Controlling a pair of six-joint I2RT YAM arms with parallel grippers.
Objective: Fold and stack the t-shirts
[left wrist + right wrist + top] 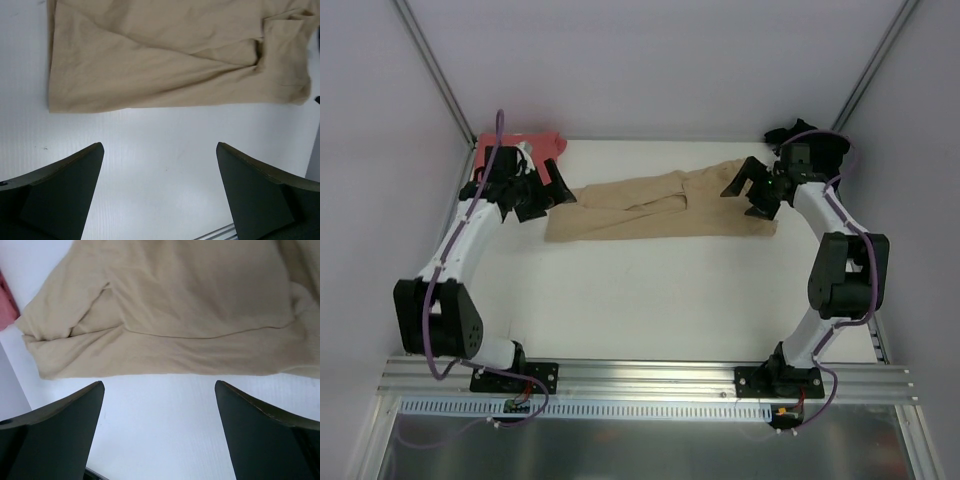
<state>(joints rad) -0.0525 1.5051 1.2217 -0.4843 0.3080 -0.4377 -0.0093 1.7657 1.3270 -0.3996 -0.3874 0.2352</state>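
Observation:
The tan t-shirt [660, 207] lies folded into a long band across the back of the white table [650, 295]. My left gripper [552, 195] hovers open at the band's left end, and my right gripper [752, 192] hovers open at its right end. The wrist views show the tan shirt [175, 55] [185, 305] lying just beyond the spread fingers. Bare table shows between them at the left gripper [159, 146] and the right gripper [159, 384]. The salmon-red t-shirt [520, 147] is bunched in the back left corner. The black t-shirt [828, 143] sits at the back right, partly hidden by my right arm.
Pale walls and slanted frame posts [430, 70] close in the back and sides. An aluminium rail [650, 378] with the arm bases runs along the near edge. An edge of the salmon-red shirt [6, 305] shows in the right wrist view.

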